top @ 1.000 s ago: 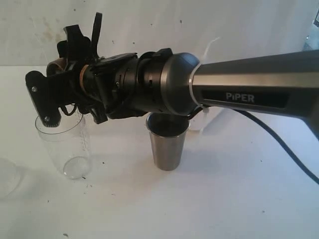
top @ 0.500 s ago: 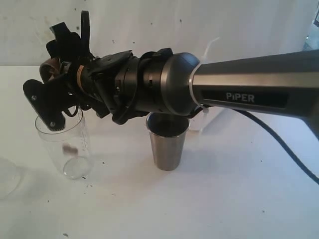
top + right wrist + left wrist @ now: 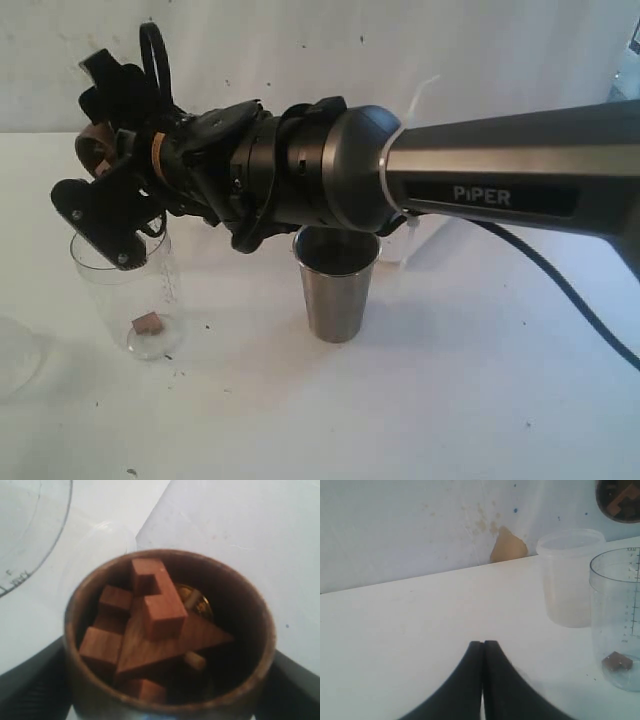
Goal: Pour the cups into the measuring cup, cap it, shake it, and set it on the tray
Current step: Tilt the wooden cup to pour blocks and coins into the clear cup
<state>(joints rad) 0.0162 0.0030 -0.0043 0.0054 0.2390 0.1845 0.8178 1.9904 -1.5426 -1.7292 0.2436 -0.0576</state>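
Note:
My right gripper [image 3: 100, 145] is shut on the dark wooden cup [image 3: 93, 142] and holds it tipped over the clear measuring cup [image 3: 130, 300]. One small wooden piece [image 3: 148, 325] lies on the measuring cup's bottom. In the right wrist view the wooden cup [image 3: 170, 702] still holds several wooden blocks [image 3: 160, 610] between the fingers [image 3: 30, 680]. The steel tumbler [image 3: 337, 290] stands upright to the right, under the arm. My left gripper [image 3: 483, 644] is shut and empty, low over the table, with the measuring cup [image 3: 617, 625] beside it. The tray is hidden.
A frosted plastic cup [image 3: 570, 580] stands just behind the measuring cup; part of it shows at the exterior view's left edge [image 3: 15, 360]. The right arm [image 3: 480, 180] spans the scene above the tumbler. A black cable [image 3: 560, 290] trails over the table on the right.
The right gripper tipped the wooden cup further over the measuring cup. A wooden piece fell in and now rests on its bottom. The left gripper stayed shut.

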